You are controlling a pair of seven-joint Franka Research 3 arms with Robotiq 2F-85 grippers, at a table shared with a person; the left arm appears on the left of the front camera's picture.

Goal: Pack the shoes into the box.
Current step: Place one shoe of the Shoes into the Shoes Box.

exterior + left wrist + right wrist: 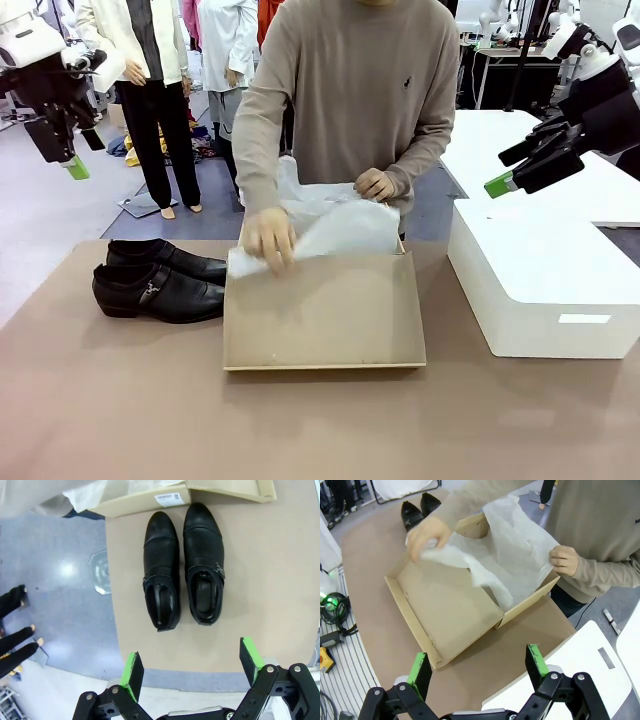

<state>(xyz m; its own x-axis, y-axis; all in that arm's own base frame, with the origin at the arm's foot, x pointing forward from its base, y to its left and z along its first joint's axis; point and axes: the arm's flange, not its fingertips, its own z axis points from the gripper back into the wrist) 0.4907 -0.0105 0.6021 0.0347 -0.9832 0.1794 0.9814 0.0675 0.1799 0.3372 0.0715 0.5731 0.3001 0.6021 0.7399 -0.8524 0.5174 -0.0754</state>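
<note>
Two shoes [160, 280] lie side by side at left of centre on the brown table [100, 400], just beside the open box [325, 320] at centre. Person's one hand [268, 238] and other hand [375, 184] hold white tissue paper [340, 225] over the box's far edge. Left gripper [191, 662] raised at upper left, jaws wide, empty. Right gripper [477, 660] raised at upper right, jaws wide, empty. White box [540, 290] at right.

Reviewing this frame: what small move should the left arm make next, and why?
Probably lower the open left tool toward the shoes, which lie side by side on the table ahead of it. Carrying them over can wait: the person's hand is on the tissue paper in the box.
</note>
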